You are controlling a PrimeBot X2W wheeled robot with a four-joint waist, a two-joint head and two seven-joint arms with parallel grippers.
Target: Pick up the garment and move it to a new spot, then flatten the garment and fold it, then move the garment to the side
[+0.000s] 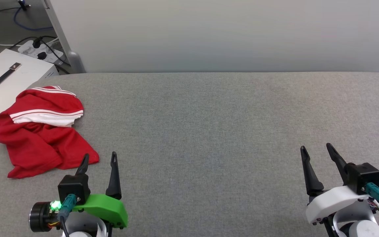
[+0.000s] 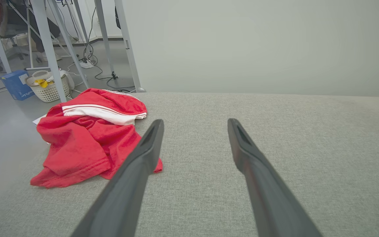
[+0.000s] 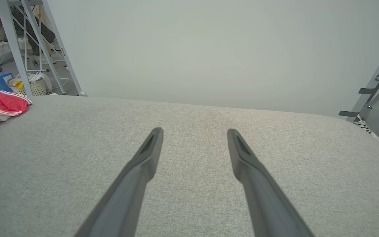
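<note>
Lying crumpled at the left edge of the grey fabric-covered table, the garment is a loose red heap with a white sleeve and red-and-white striped trim showing on top. No numerals show. Its far-left part reaches the table's rounded left rim, next to a white case that stands off the table on that side. The heap's long axis runs roughly along the table's left edge, from the striped part farther away to a red hem corner that points toward the table's near edge.

The left gripper hangs over the table's near-left part with its two dark fingers spread wide and nothing between them. The red hem corner lies just beside its outer fingertip, ahead and to the left. Cloth and fingertip do not touch. The right gripper is over the table's near-right part, well apart from the garment, its fingers likewise parted and empty.

The pick-up has not yet begun. The left arm is clearly the nearer one, and a grasp would probably need it to turn left and reach forward onto the heap.
</note>
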